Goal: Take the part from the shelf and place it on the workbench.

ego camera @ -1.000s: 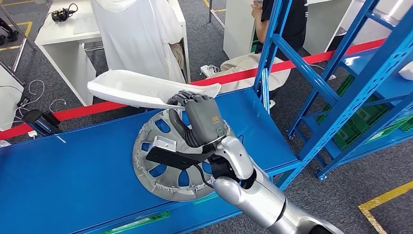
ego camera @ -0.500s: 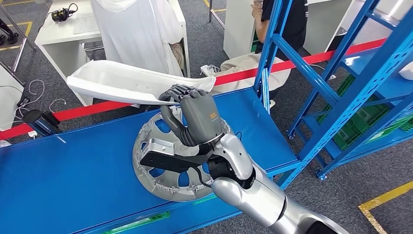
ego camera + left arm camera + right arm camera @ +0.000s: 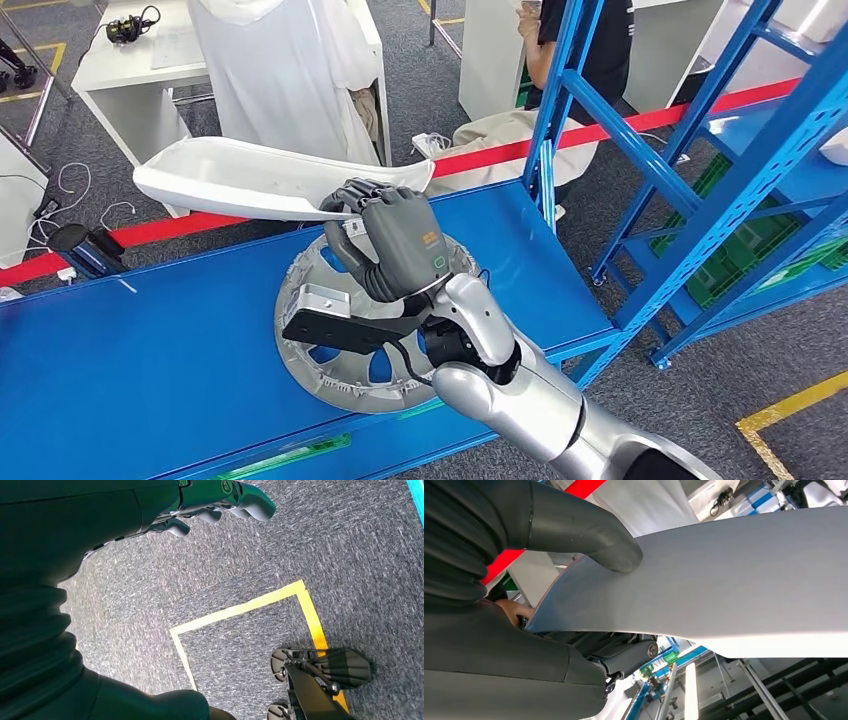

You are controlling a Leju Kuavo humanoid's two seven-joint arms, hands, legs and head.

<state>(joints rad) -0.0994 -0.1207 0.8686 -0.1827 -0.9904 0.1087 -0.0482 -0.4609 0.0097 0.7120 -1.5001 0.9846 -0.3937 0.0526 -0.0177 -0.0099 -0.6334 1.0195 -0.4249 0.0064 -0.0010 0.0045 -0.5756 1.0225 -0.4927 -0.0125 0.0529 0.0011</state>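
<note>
**White part held above the blue counter by the right hand**

The long white part (image 3: pixel 265 178) is gripped at one end by the right hand (image 3: pixel 395 240), and the rest of it reaches out away from the hand, above the far edge of the blue counter (image 3: pixel 150 350). In the right wrist view the thick thumb (image 3: pixel 594 540) is pressed on the smooth pale face of the part (image 3: pixel 734 575), while the darker fingers (image 3: pixel 624 655) are curled on the opposite side, so the part is pinched between them.

A round silver wheel-like casting (image 3: pixel 345 335) with spoke openings lies flat on the counter, directly under the right hand and wrist. The part is held over the far rim of this casting; whether the two are touching cannot be told from the head view. The blue steel shelf (image 3: pixel 700 150) stands just beside the counter, on the side of the right arm. Beyond the counter a red barrier strip (image 3: pixel 600 130) runs across the grey carpet, and behind it a white table (image 3: pixel 140 90) and a person in a dark shirt (image 3: pixel 590 40) are seen.

The left hand (image 3: pixel 210 502) is seen in the left wrist view, hanging above the grey carpet with a yellow floor line (image 3: pixel 240 612). Its fingers are apart and lightly bent, and nothing is held in it.
</note>
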